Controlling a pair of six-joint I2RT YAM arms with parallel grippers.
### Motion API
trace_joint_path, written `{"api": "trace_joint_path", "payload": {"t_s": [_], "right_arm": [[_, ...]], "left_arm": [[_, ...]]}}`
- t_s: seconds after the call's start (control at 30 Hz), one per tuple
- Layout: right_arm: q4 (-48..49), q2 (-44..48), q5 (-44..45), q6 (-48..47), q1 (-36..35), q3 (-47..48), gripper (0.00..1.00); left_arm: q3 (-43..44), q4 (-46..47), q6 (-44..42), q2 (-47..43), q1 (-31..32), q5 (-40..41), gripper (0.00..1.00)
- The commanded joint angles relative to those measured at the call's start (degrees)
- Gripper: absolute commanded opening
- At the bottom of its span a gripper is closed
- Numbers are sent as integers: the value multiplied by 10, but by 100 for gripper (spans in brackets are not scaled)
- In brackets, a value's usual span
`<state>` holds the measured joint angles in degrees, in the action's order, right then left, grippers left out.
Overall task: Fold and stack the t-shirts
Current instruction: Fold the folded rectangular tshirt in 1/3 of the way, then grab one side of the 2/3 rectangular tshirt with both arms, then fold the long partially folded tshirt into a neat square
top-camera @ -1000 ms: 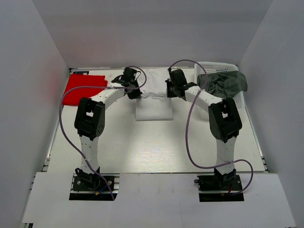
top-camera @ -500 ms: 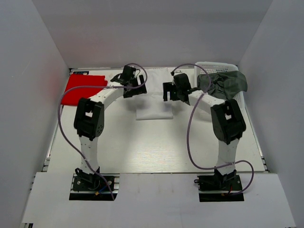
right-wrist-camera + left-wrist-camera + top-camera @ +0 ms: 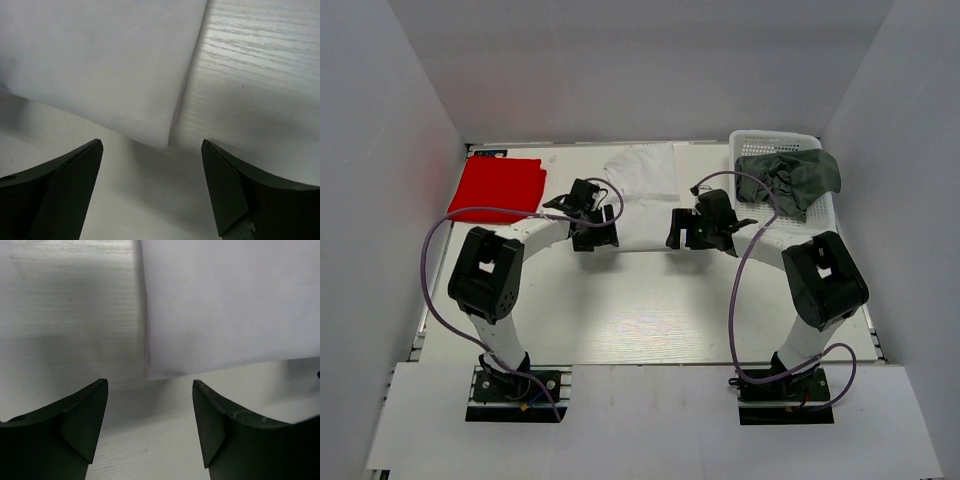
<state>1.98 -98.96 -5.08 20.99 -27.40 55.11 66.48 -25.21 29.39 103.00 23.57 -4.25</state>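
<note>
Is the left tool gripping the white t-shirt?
No: the left tool stands open above the table, and the white t-shirt lies free ahead of it.

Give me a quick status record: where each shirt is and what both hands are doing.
white t-shirt: lying flat at the centre far side of the table
red t-shirt: folded flat, far left
grey-green t-shirt: crumpled, draped over the basket, far right
left hand: open, empty, over the white shirt's near left corner
right hand: open, empty, over its near right corner
stack: not yet started; the three shirts lie apart
</note>
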Motion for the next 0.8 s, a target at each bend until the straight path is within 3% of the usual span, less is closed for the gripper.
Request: {"api": "trace_joint_path", "payload": {"t_s": [0.0, 0.07, 0.2, 0.4, 0.43, 0.5, 0.53, 0.6, 0.77], "right_arm": [[36, -6, 1, 22, 1, 3, 84], [38, -20, 2, 31, 1, 6, 79], [40, -40, 2, 37, 2, 10, 53], [42, -61, -4, 42, 2, 10, 40], [45, -65, -3, 43, 1, 10, 34], [44, -69, 0, 44, 4, 11, 24], [44, -70, 2, 48, 2, 8, 11], [41, -65, -2, 47, 1, 3, 0], [0, 16, -62, 19, -8, -33, 0]], "left_arm": [[1, 29, 11, 3, 5, -5, 77], [14, 19, 11, 18, 5, 0, 70], [16, 14, 11, 46, 10, 0, 49], [1, 32, 11, 57, 10, -5, 37], [1, 38, 11, 63, 10, -5, 31], [1, 38, 11, 63, 10, -5, 4], [1, 38, 11, 63, 10, -5, 0], [1, 26, 11, 63, 16, -11, 0], [-72, 21, 24, -28, 26, -31, 0]]}}
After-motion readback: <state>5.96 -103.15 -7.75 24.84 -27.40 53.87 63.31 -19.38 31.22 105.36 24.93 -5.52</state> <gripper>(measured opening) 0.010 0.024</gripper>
